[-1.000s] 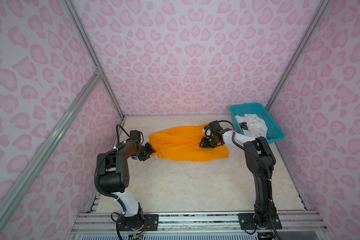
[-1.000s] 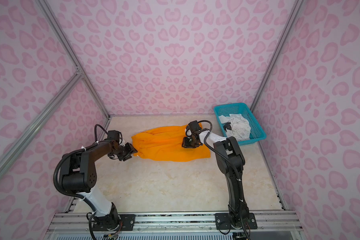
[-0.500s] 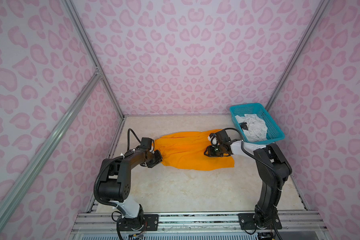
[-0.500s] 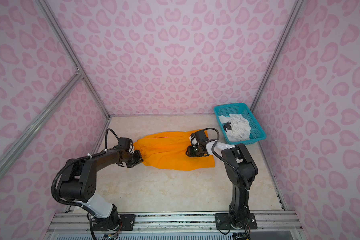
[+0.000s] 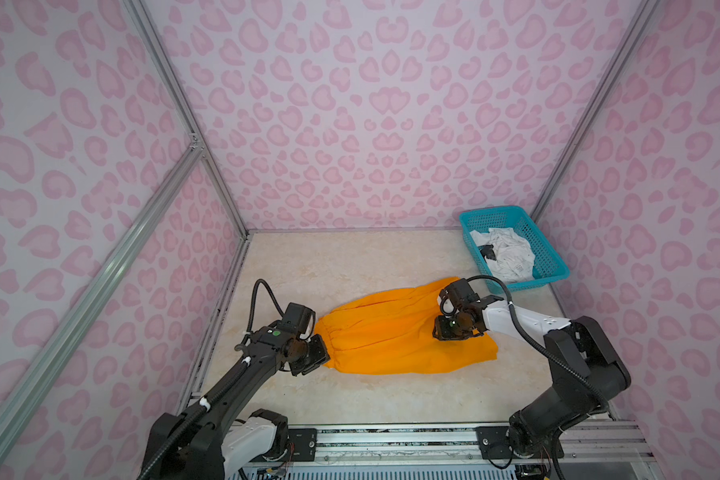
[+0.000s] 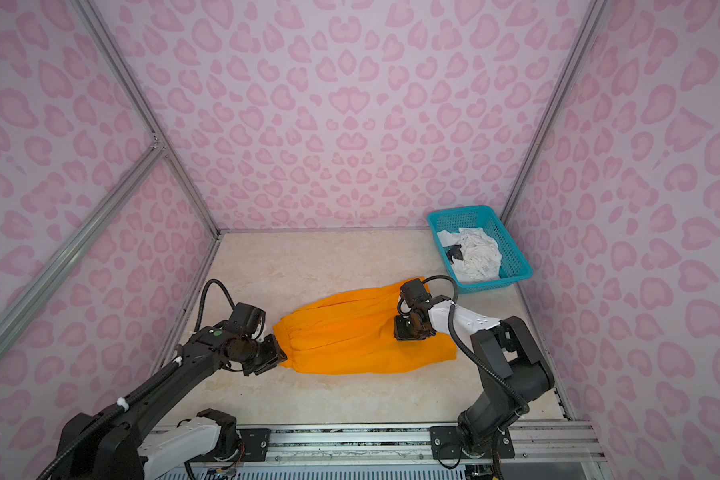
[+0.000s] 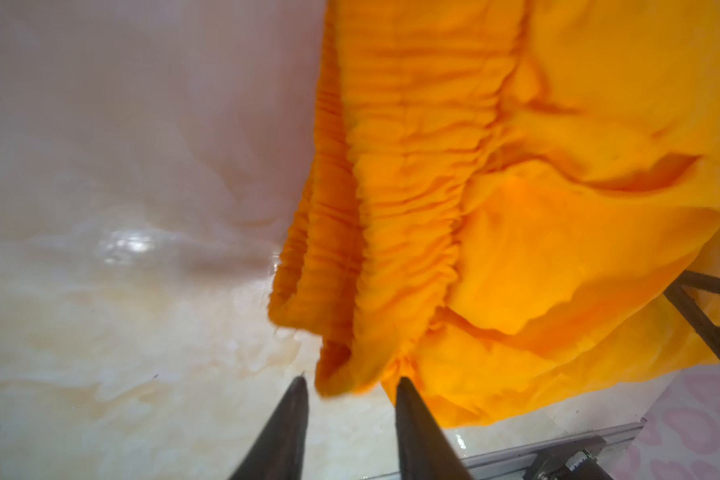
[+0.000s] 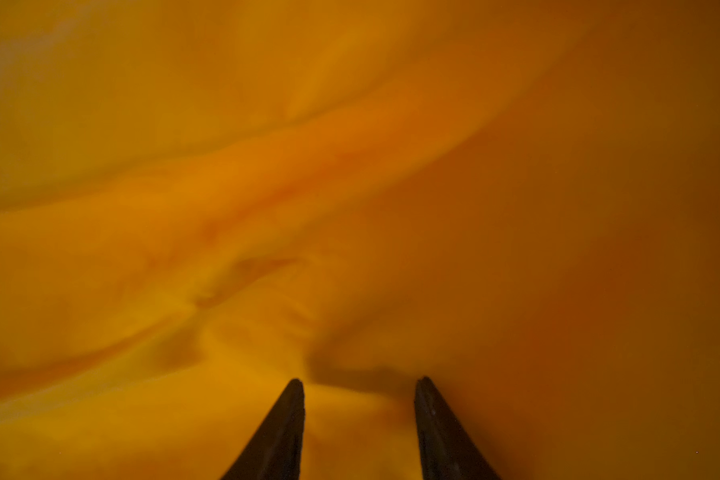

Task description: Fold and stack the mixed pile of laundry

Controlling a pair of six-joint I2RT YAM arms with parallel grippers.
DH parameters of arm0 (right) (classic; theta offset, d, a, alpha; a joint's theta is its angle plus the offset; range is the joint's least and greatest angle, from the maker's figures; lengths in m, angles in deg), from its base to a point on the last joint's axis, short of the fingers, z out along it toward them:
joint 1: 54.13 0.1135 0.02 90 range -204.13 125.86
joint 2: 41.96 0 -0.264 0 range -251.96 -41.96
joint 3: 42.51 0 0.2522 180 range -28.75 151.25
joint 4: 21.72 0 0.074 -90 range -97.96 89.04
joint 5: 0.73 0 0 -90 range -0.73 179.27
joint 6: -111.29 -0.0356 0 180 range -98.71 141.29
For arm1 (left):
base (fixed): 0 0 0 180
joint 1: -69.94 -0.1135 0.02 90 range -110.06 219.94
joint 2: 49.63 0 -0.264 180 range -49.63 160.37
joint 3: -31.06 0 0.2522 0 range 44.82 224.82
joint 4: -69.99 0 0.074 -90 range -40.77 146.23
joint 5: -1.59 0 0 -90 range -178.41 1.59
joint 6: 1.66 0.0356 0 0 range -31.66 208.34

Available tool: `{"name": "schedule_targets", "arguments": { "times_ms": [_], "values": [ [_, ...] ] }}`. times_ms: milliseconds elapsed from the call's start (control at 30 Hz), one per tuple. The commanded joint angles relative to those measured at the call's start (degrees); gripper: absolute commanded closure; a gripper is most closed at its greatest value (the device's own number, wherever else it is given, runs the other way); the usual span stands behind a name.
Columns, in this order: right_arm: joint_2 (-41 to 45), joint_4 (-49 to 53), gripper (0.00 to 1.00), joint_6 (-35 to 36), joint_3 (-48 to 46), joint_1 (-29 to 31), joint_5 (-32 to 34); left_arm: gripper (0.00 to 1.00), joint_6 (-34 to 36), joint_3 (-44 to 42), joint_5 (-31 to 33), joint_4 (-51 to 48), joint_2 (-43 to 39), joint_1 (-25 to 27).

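Orange shorts [image 5: 408, 332] lie spread lengthwise on the marble-patterned table [image 5: 350, 266] in both top views, gathered waistband [image 5: 334, 338] toward my left claw [image 5: 320, 354], hem end beneath my right claw [image 5: 444, 333]; the white T-shirt [image 5: 506, 253] sits crumpled in the teal basket [image 5: 524, 285] at the far right corner, apart from the shorts. Left wrist view: my left claw [image 7: 350, 384] is released, its fingers [image 7: 287, 432] parted with the near corner of the waistband [image 7: 391, 216] just between their tips, unpinched. Right wrist view: my right claw [image 8: 360, 384] stands likewise parted, tips over blurred orange cloth, no fold seen nipped between them. Step in hand, as I judge it: laying the shorts flat before the first fold. To do it well I should close the left claw squarely over both layers of the elastic rather than one, take a matching hem hold on the right, and draw the two ends apart low and level so that the wrinkles along the legs come out without dragging the garment off its place. Writing: none legible; the T-shirt shows a dark print, too small to read, and no drawstring is visible.
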Motion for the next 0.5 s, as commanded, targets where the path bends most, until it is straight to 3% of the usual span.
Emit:
{"name": "schedule_targets", "arguments": {
  "times_ms": [0,100,233,467],
  "values": [
    [1.5,6.3,0.5,4.9,4.9,2.5,3.9,0.46,1.8,4.8,7.3,-9.4,-1.2,0.1],
    [-0.4,6.4,0.48,8.2,10.1,3.8,-0.4,0.45,5.1,7.2,10.5,-8.7,1.9,-0.1],
    [-5.8,4.3,0.43,14.6,15.9,5.6,-10.6,0.41,8.9,4.3,8.9,1.5,4.5,0.0],
    [-18.4,6.9,0.35,26.2,30.4,10.5,-13.9,0.34,12.0,-1.2,5.1,13.1,3.9,-0.1]
  ]
}}
